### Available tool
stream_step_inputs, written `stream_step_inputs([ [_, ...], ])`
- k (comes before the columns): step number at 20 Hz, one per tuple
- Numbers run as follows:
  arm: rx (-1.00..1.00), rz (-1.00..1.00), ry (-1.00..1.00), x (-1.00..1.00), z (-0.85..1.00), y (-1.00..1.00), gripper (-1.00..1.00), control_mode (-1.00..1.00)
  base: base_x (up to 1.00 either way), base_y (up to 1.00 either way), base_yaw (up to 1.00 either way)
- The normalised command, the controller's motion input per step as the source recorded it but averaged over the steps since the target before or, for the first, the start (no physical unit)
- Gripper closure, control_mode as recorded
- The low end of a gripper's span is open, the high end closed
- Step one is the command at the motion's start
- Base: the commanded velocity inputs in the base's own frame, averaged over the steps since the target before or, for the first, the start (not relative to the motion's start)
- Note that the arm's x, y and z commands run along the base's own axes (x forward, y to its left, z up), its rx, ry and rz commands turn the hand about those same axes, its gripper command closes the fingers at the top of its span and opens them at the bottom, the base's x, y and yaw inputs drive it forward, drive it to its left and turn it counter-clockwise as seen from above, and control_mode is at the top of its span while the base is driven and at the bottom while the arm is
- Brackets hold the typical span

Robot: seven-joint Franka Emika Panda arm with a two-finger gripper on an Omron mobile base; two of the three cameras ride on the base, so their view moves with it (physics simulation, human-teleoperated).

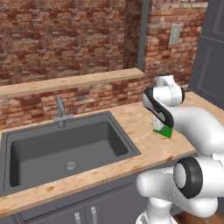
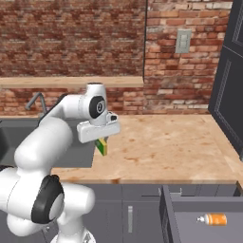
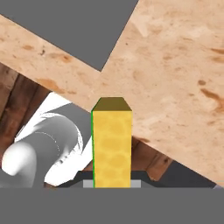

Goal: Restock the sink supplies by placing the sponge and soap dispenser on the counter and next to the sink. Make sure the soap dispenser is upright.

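Observation:
My gripper point(image 2: 101, 140) is shut on the sponge point(image 2: 101, 147), a green block with a yellow face, and holds it on edge just above the counter point(image 2: 166, 142). In the left base view the sponge point(image 1: 164, 131) peeks out under my arm, to the right of the sink point(image 1: 127, 139). In the hand view the sponge point(image 3: 112, 146) stands between the fingertips, over the counter point(image 3: 175, 65) near the sink's corner point(image 3: 87, 26). The orange soap dispenser point(image 2: 212, 219) lies on its side in an open drawer.
A slim grey faucet point(image 1: 60, 110) stands behind the sink. A raised wooden ledge point(image 1: 74, 82) runs along the brick wall. The open drawer point(image 2: 190, 201) juts out below the counter's front edge at the right. A dark tall cabinet point(image 2: 230, 85) bounds the counter's right end.

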Motion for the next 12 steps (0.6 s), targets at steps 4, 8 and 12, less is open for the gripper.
stream_step_inputs([
  [4, 0.09, 0.0, 0.08, 0.46, -0.02, 0.0, 1.0, -1.0, 0.0, 0.0, 0.0],
  [8, 0.14, 0.0, 0.08, 0.44, 0.0, -0.02, 1.0, -1.0, 0.0, 0.0, 0.0],
  [12, 0.13, 0.0, 0.06, 0.53, 0.0, 0.0, 1.0, -1.0, 0.0, 0.0, 0.0],
])
